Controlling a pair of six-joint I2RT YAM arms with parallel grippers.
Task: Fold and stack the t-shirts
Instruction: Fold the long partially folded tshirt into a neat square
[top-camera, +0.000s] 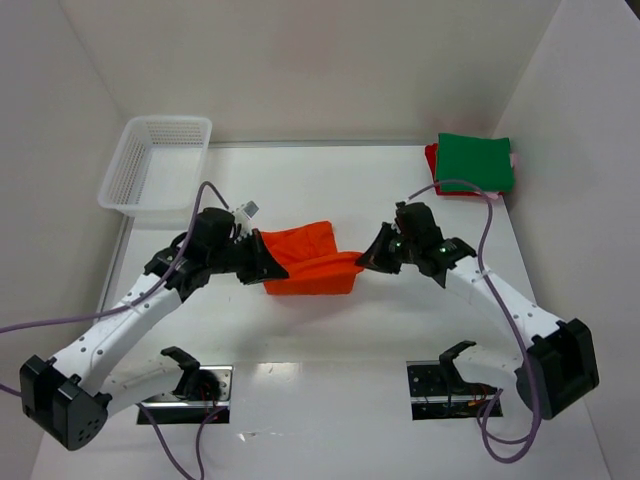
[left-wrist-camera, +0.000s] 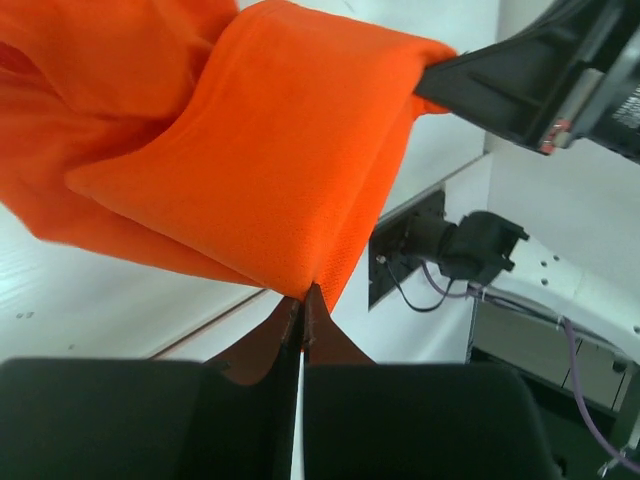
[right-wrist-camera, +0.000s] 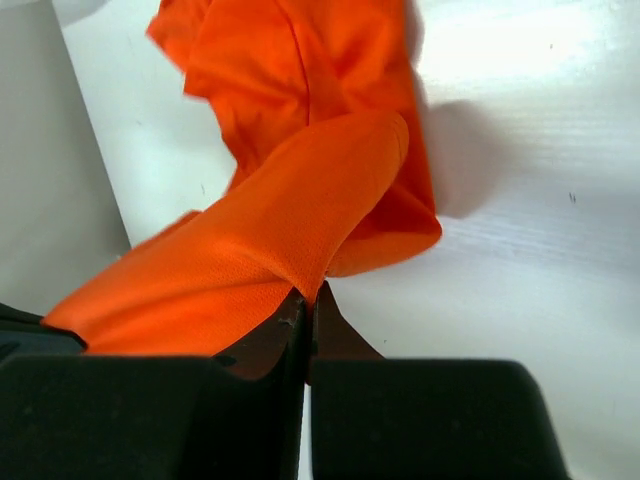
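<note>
The shirt (left-wrist-camera: 270, 150) is pinched at its lower fold between the closed jaws of the left gripper (left-wrist-camera: 302, 312), at the bottom centre. The orange cloth is drawn upward and to the right as a folded band, and its far end is held at the black right gripper (left-wrist-camera: 432, 84). The white table (left-wrist-camera: 90, 300) is seen beneath the cloth, and a black fitting (left-wrist-camera: 475, 245) with cables is seen at the right.

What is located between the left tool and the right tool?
The orange t-shirt, gripped by the left tool and right tool, as the top external view shows.
</note>
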